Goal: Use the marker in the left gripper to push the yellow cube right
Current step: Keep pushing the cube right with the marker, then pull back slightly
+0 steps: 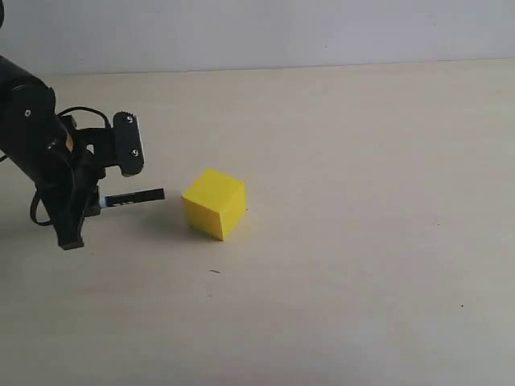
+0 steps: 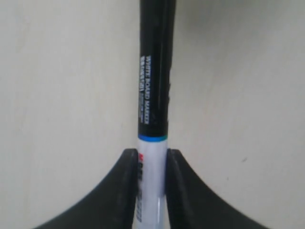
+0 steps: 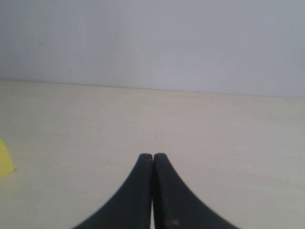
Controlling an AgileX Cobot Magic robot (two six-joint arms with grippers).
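Beige tabletop [image 1: 346, 241] meets a pale wall [image 1: 322, 28], left pincer [image 2: 152, 156] clamped on the marker [image 2: 153, 86], right pincer [image 3: 152, 157] pressed together.

A pale beige tabletop [image 1: 362, 241], matte and faintly grained with a few tiny dark specks [image 1: 214, 271], fills the scene. Beyond the right fingers [image 3: 143, 191] it meets a plain whitish-grey wall [image 3: 152, 43] along a straight edge. The light is soft and even.
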